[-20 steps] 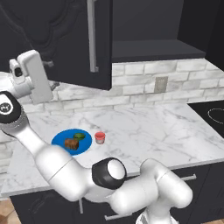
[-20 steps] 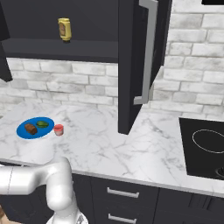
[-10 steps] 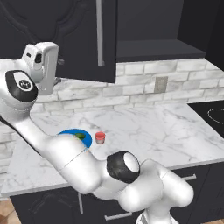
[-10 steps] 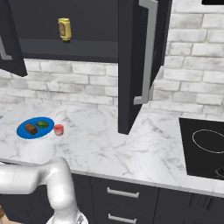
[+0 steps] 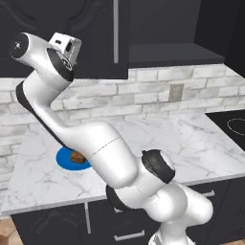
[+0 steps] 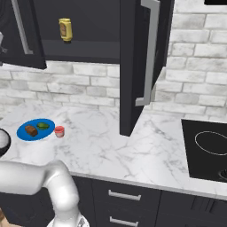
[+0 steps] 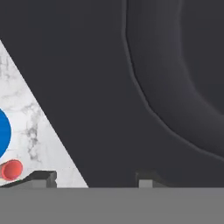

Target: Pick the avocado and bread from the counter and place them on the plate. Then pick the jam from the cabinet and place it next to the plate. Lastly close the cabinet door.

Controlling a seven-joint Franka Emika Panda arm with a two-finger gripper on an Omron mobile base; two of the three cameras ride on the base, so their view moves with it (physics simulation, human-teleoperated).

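Pressing against the black moulded cabinet door (image 7: 144, 78); pincer (image 7: 94, 178) grip unclear, possibly slipping off at 12 o'clock, leaving it ajar.

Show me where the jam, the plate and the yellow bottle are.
jam (image 6: 59, 131): right base view, red jar body.
plate (image 6: 23, 133): right base view, bare blue rim at left.
yellow bottle (image 6: 65, 29): right base view, middle of its label.

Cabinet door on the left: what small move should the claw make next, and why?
Probably press forward on the cabinet door to swing it shut: it stands ajar, its panel is right before the claw, and the jam sits beside the plate.
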